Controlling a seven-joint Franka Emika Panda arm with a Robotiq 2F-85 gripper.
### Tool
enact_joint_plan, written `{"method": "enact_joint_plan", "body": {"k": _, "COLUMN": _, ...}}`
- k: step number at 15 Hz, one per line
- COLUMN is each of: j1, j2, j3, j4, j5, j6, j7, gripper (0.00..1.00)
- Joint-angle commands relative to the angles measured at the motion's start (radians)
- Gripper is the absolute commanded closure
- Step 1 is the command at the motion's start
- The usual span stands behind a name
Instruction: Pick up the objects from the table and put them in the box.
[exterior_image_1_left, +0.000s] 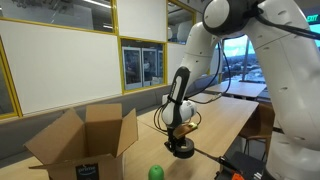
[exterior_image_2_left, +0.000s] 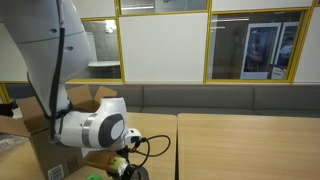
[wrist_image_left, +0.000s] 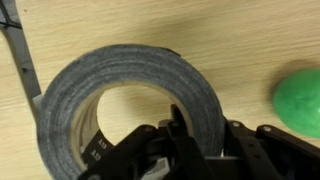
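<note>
The fingers (wrist_image_left: 176, 128) are clenched on the black roll (wrist_image_left: 110, 75). In the wrist view they straddle the near wall of the ring, one side reaching into its hollow centre and the other standing outside. The roll is held flat a little above the light wood counter (wrist_image_left: 230, 40), its open core facing up. The green ball (wrist_image_left: 300, 100) rests on the counter beside the roll, a little apart from it and not touching it. In an exterior view the white arm (exterior_image_1_left: 215, 40) bends down from the upper right and the fingers (exterior_image_1_left: 180, 147) point straight down onto the roll (exterior_image_1_left: 181, 153), which is a little above the counter (exterior_image_1_left: 215, 125). The green ball (exterior_image_1_left: 155, 172) lies nearer the camera. The box (exterior_image_1_left: 85, 140) stands beside them with its flaps spread open and a black-and-white label on its near side. In an exterior view from the opposite side, the box (exterior_image_2_left: 40, 125) shows behind the arm's big white wrist joint (exterior_image_2_left: 100, 130), which hides most of the grasp at the bottom edge of the view.
</note>
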Motion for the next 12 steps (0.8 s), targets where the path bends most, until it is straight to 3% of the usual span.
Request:
{"method": "enact_joint_plan", "body": {"k": 1, "j1": 0.085, "j2": -0.201, "j3": -0.055, "j4": -0.049, "j5": -0.126, "j6": -0.104, "j7": 0.130, "gripper": 0.81}}
{"method": "enact_joint_plan", "body": {"k": 6, "j1": 0.072, "j2": -0.384, "j3": 0.022, "j4": -0.031, "j5": -0.248, "j6": -0.242, "j7": 0.256, "gripper": 0.81}}
{"method": "enact_joint_plan", "body": {"k": 12, "j1": 0.034, "j2": -0.521, "j3": 0.158, "j4": 0.029, "j5": -0.242, "j6": -0.352, "j7": 0.289, "gripper": 0.81}}
